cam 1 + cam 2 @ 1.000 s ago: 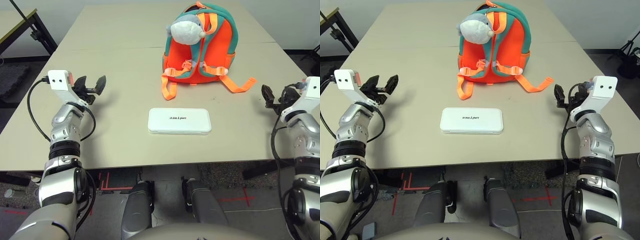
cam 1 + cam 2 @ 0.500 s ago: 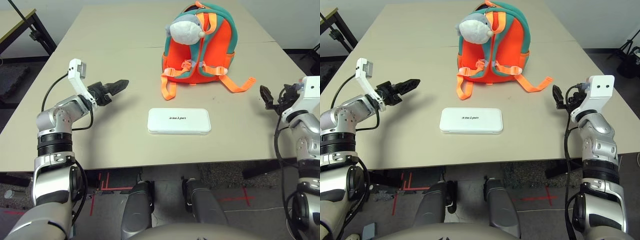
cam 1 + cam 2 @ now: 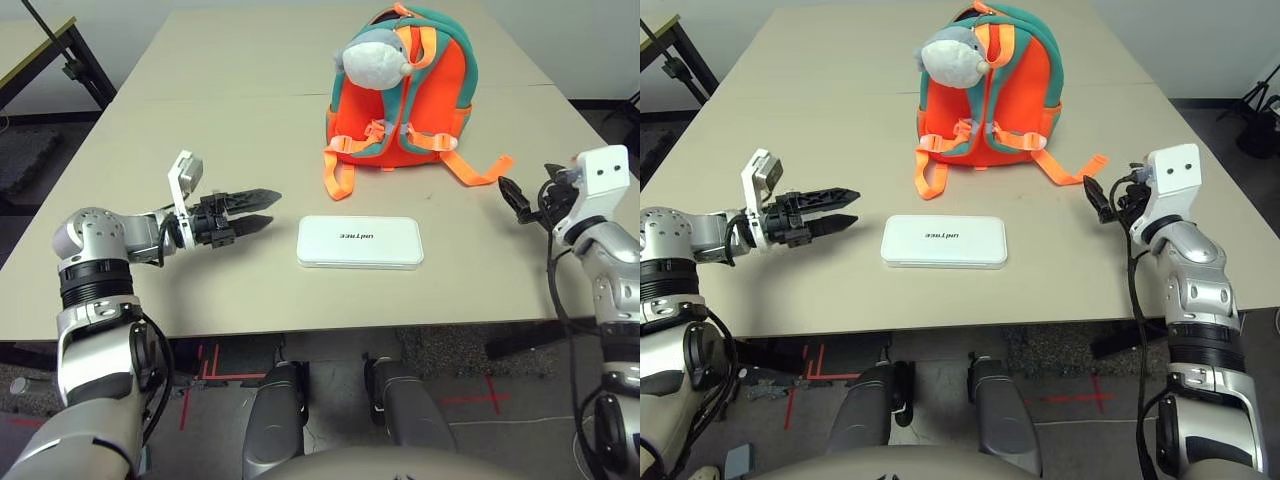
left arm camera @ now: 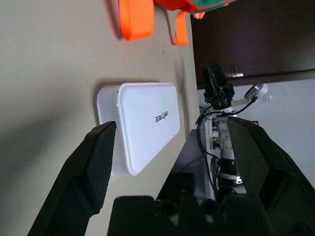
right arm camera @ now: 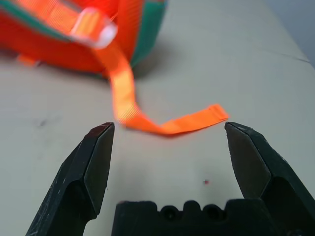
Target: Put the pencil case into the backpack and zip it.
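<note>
The pencil case (image 3: 359,242) is lying flat on the table (image 3: 230,110), nearest the robot's edge and roughly central. Its long axis is running left to right across the table, parallel to the near edge, and the small dark lettering on its lid is following that same axis.

The left gripper (image 3: 262,207) is hovering just to the left of the case, low over the tabletop and not touching it, pointing along the case's long axis toward its left short end. Its two black fingers are standing apart, one above the other in the head views. The left wrist view is showing what the head views do not: the near short end of the case framed in the gap between the spread fingers (image 4: 91,169), and the raised rim around the lid.

The right gripper (image 3: 1095,199) is hanging over the table's right side, well apart from the case, aimed toward an orange strap (image 3: 478,168). In the head views its fingers are too small to read; the right wrist view is showing them spread wide with nothing between them, and the loose strap end (image 5: 197,120) lying flat on the table ahead.

Farther back, the backpack (image 3: 410,90) is standing upright, straps facing the robot, with its plush animal head (image 3: 372,57) sitting at the top left and two straps trailing forward onto the table.
</note>
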{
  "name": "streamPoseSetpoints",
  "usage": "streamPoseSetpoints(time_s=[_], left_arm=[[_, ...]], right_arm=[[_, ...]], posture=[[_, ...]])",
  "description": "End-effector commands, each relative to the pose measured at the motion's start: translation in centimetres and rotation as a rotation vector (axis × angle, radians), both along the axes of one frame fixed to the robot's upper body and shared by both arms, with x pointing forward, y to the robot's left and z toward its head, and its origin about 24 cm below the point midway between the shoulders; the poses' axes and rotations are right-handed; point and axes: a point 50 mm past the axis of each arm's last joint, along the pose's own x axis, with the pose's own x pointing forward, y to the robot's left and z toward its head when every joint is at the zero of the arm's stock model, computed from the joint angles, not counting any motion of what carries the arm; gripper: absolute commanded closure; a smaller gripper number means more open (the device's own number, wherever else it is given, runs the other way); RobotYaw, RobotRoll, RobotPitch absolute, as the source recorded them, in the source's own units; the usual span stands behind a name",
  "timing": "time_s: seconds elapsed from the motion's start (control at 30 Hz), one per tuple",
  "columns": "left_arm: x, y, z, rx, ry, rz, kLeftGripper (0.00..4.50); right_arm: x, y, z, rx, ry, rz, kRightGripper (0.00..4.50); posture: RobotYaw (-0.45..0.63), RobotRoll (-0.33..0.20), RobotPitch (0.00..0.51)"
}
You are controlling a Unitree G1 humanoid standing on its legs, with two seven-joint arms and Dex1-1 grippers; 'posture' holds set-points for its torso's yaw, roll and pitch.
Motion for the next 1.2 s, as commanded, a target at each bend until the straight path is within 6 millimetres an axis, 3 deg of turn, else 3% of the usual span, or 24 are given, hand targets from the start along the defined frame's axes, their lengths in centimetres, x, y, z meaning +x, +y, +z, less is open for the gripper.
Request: streamPoseSetpoints(time_s=[0.03,0.07,0.17,0.5,0.73,0.93,1.2], left_arm=[[0.1,-0.4,-0.9,-0.022,0.077,-0.009,0.0],[0.0,-0.4,-1.2,-0.028,0.091,-0.009,0.0],[0.1,-0.5,-1.9,-0.05,0.135,0.001,0.0],[0.3,-0.8,-3.5,-0.084,0.21,0.023,0.0],[-0.1,-1.1,-4.1,-0.085,0.262,-0.011,0.0],[-0.1,-0.5,-5.6,0.021,0.278,0.033,0.0],[0.2,-0.2,-6.0,0.107,0.264,0.044,0.0]], right_arm=[[-0.6,0.7,-0.1,-0.091,0.055,0.091,0.06],[-0.7,0.9,-0.1,-0.105,0.063,0.106,0.06],[-0.9,1.3,0.1,-0.164,0.094,0.164,0.67],[-1.7,3.1,-0.1,-0.422,0.197,0.371,4.43],[-2.0,4.4,-0.7,-0.456,0.245,0.459,4.47],[-1.8,5.6,-0.9,-0.463,0.252,0.506,4.47],[-2.0,6.4,-1.5,-0.476,0.297,0.558,4.47]], posture=[[-0.19,0.0,0.128],[-0.2,0.0,0.126],[-0.2,0.0,0.126],[-0.22,0.0,0.129],[-0.23,0.0,0.126],[-0.23,0.0,0.125],[-0.22,0.0,0.126]])
